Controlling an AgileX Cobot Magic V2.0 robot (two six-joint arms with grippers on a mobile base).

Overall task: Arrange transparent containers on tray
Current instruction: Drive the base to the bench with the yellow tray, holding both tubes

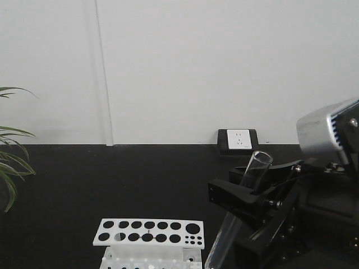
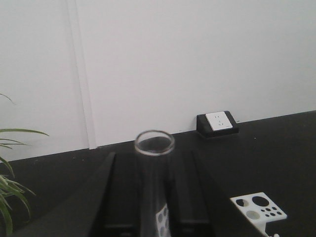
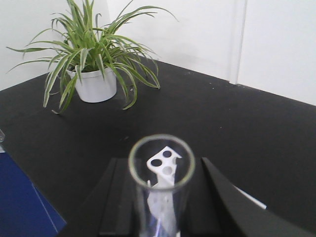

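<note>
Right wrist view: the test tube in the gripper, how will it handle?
The test tube looks like thin clear glass, so probably fragile and slippery in the right gripper. Long, round and narrow, it would likely roll if laid on the black table.

rack lies left of the test tube, socket behind, plant far left.

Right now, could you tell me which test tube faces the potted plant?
The right gripper's tube: the plant stands beyond its rim, whereas the left gripper's tube faces the wall socket.
</note>
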